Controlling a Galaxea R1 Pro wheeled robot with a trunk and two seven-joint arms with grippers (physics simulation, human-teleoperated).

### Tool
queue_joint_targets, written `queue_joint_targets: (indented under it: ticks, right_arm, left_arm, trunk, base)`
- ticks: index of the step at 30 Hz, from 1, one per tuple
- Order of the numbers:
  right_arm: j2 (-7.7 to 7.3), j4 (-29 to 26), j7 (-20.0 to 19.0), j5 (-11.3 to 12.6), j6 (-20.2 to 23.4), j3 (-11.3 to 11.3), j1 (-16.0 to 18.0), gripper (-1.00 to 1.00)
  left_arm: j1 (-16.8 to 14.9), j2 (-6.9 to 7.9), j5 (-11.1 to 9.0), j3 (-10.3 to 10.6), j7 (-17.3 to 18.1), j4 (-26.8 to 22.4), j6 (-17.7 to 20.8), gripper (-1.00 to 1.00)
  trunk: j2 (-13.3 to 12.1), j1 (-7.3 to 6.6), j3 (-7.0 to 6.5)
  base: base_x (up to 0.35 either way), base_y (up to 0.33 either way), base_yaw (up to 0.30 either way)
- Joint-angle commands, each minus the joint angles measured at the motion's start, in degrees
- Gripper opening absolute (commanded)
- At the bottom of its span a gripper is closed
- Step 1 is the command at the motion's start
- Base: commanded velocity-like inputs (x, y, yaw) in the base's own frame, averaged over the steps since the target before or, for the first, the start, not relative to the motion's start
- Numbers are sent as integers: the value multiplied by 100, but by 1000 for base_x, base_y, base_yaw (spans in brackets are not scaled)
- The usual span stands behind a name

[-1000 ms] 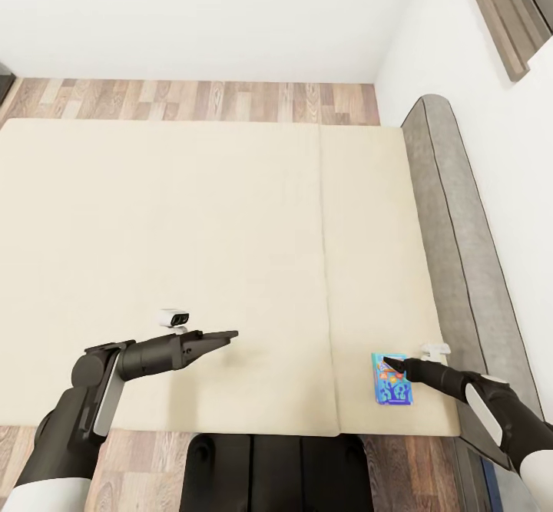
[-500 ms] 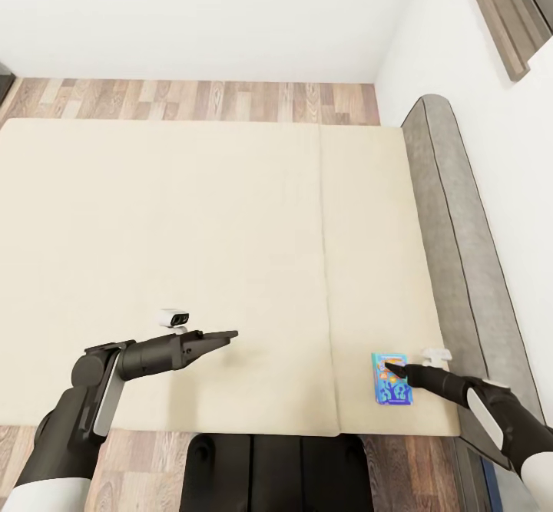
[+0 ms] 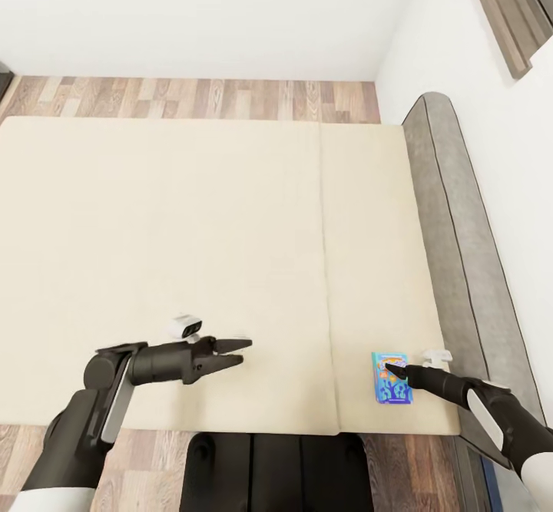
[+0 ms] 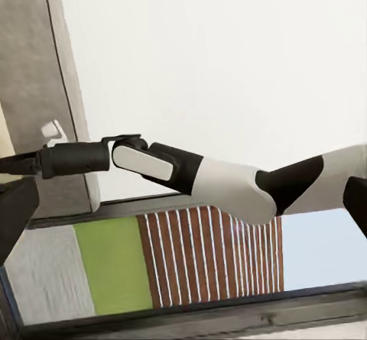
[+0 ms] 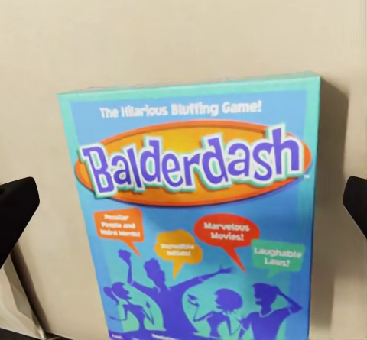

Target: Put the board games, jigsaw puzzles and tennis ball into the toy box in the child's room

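A small blue board game (image 3: 393, 378) printed "Balderdash" lies flat on the cream bed (image 3: 192, 228) near its front right corner. My right gripper (image 3: 395, 369) hovers over the box's far end, open. In the right wrist view the board game (image 5: 195, 225) lies between two dark fingers (image 5: 15, 210) that stand just outside its long edges, not touching it. My left gripper (image 3: 241, 348) hangs open over bare mattress near the front edge, well to the left of the game, holding nothing.
A grey padded headboard (image 3: 453, 228) runs along the bed's right side against a white wall. Wooden floor (image 3: 192, 99) shows beyond the bed and at its front edge. The left wrist view looks across at my right arm (image 4: 199, 176) and a window (image 4: 191, 256).
My left arm has shifted right and slightly nearer, its wrist turned so both fingers now show apart. The right gripper has dropped a little over the blue game. The game has not moved.
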State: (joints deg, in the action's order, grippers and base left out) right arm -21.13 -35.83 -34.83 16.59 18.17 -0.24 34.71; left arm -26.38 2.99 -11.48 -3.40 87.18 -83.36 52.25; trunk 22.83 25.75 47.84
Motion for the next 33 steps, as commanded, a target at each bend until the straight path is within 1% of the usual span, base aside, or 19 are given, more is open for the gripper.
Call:
queue_joint_targets:
  ticks: [1,2,4,5,7,8,9,11,12,14,22,28,33]
  right_arm:
    - [-1,-4,-7,55,50,-3,1,100]
    - [1,-4,-4,55,49,-3,1,100]
    - [5,-3,-2,55,48,-3,1,100]
    - [8,-3,0,55,47,-3,1,100]
    - [10,-2,1,55,47,-3,1,100]
    - [6,-1,-1,55,46,-3,1,100]
    - [2,-2,-8,55,46,-3,1,100]
    - [-1,-2,-12,55,46,-3,1,100]
    - [0,-3,-14,55,46,-3,1,100]
    - [3,-3,-11,52,45,-1,1,100]
    - [0,-3,-6,53,44,-2,1,100]
    - [-4,-3,-9,53,43,-2,1,100]
    - [7,-3,-1,48,45,-1,1,100]
  left_arm:
    - [1,-15,-1,94,26,-12,52,100]
    - [-7,-89,0,279,31,-25,37,100]
    - [-20,-222,2,460,31,-34,34,100]
    - [-39,-389,3,602,30,-44,51,100]
    - [-55,-567,4,698,29,-58,67,100]
    - [-71,-723,4,774,28,-67,83,100]
    - [-83,-836,4,831,23,-73,84,100]
    - [-87,-903,8,891,5,-74,62,100]
    - [-87,-940,13,957,-43,-71,38,100]
    - [-82,-965,14,1024,-154,-69,-26,100]
    - [-78,-988,14,1115,-333,-61,-95,100]
    - [-78,-980,14,1080,-352,-58,126,100]
    - [-77,-975,14,1069,-353,-58,237,100]
  trunk:
    - [9,3,8]
    - [9,3,11]
    - [9,3,16]
    - [9,3,18]
    - [9,3,23]
    - [9,3,25]
    - [9,3,28]
    - [9,3,32]
    - [9,3,35]
    - [9,3,40]
    - [9,3,59]
    - [9,3,73]
    - [9,3,87]
  base:
    - [0,0,0]
    - [0,0,0]
    - [0,0,0]
    - [0,0,0]
    - [0,0,0]
    - [5,-5,0]
    - [32,-31,0]
    - [48,-55,0]
    - [37,-48,0]
    - [24,-32,0]
    - [7,-10,0]
    - [1,-1,0]
    - [0,0,0]
